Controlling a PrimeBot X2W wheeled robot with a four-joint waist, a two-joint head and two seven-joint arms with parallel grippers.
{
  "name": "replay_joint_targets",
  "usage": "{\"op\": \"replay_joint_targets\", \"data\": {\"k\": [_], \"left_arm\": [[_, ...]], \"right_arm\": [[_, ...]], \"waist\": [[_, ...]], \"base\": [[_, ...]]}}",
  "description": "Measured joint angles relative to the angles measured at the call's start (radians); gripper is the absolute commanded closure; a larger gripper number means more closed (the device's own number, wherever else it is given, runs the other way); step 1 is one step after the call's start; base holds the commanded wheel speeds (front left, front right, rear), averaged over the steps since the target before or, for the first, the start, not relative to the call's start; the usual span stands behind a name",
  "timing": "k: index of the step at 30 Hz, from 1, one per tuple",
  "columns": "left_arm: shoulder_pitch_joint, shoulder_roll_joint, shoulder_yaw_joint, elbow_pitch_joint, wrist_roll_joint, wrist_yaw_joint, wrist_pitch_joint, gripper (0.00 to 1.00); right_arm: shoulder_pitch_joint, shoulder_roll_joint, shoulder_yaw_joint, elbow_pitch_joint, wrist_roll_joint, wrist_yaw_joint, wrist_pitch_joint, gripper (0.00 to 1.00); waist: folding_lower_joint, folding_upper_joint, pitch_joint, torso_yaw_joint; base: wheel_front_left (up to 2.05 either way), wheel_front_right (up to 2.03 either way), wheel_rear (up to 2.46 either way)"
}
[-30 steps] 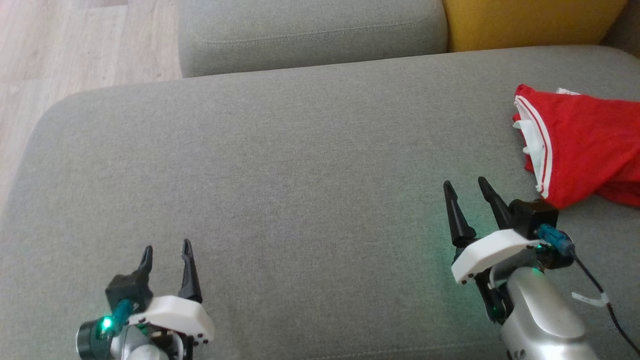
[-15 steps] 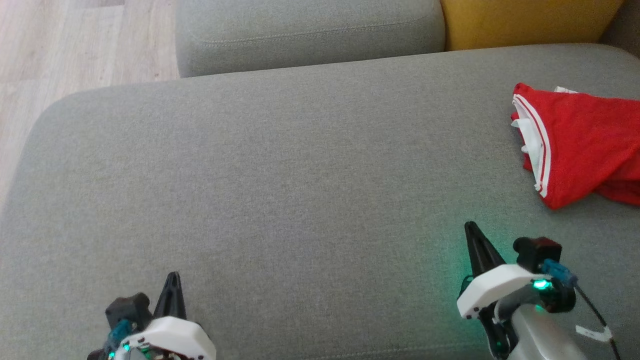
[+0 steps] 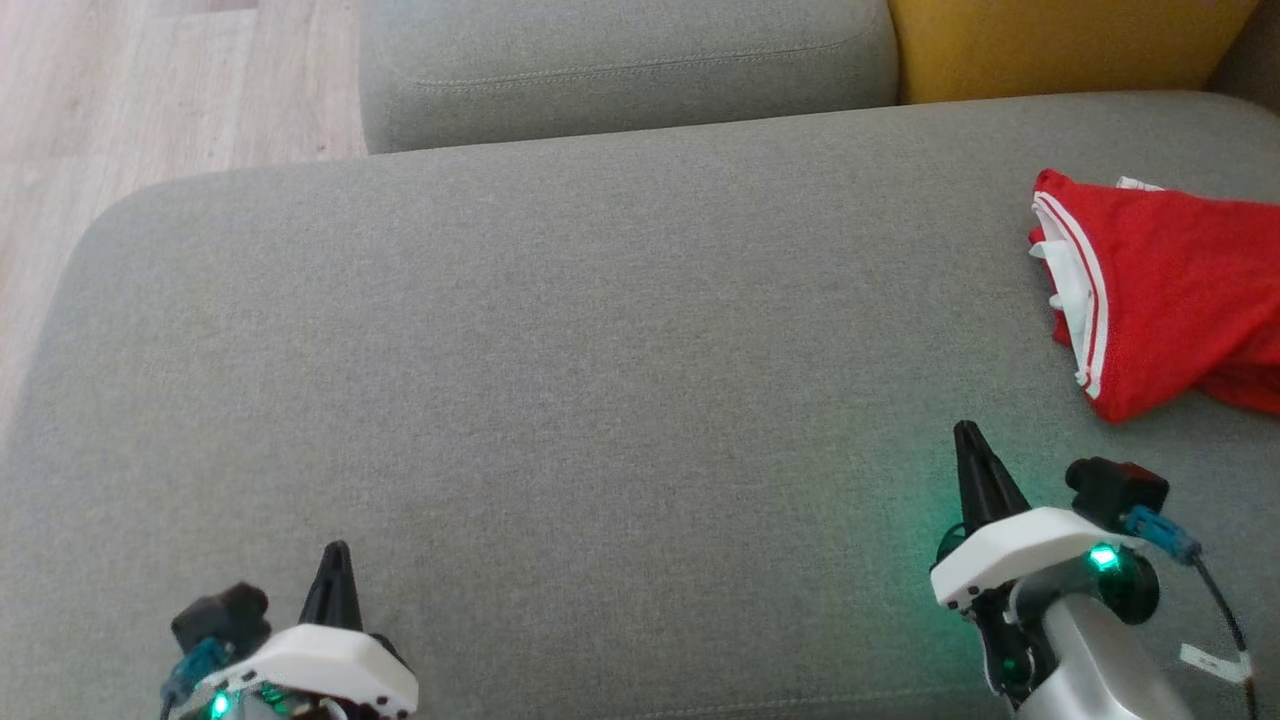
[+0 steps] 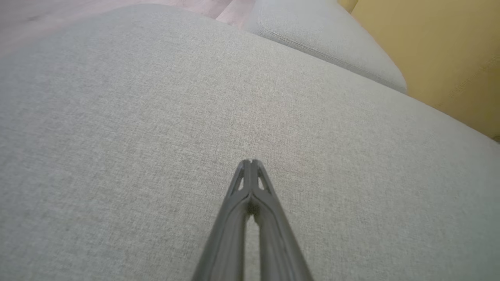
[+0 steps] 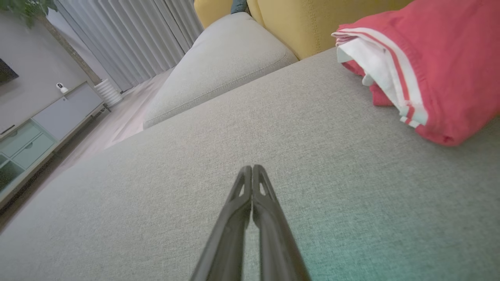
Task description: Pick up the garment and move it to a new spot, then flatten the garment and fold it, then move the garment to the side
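Note:
The garment is red with white stripes and a white lining, lying bunched at the right edge of the grey sofa cushion; it also appears at the upper right of the right wrist view. My right gripper is shut and empty, below and left of the garment, clear of it. In its own view the right gripper has its fingertips pressed together over bare cushion. My left gripper sits shut and empty at the lower left, and the left gripper likewise shows fingers together.
A second grey cushion lies behind the main one, with a yellow sofa back at the upper right. Wooden floor lies off the cushion's left edge. A cabinet and curtains stand farther off.
Both grippers have gone from open to shut and drawn back toward the bottom of the head view. The garment lies where it was.

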Motion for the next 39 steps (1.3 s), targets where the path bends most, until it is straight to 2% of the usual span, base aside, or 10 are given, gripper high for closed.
{"op": "replay_joint_targets", "data": {"k": [39], "left_arm": [[-0.021,0.0,0.059,-0.053,-0.424,-0.074,0.106,1.0]], "right_arm": [[0.046,0.002,-0.092,-0.153,0.419,0.0,0.11,1.0]], "waist": [[0.0,0.0,-0.004,0.023]], "base": [[0.0,0.0,0.0]]}}
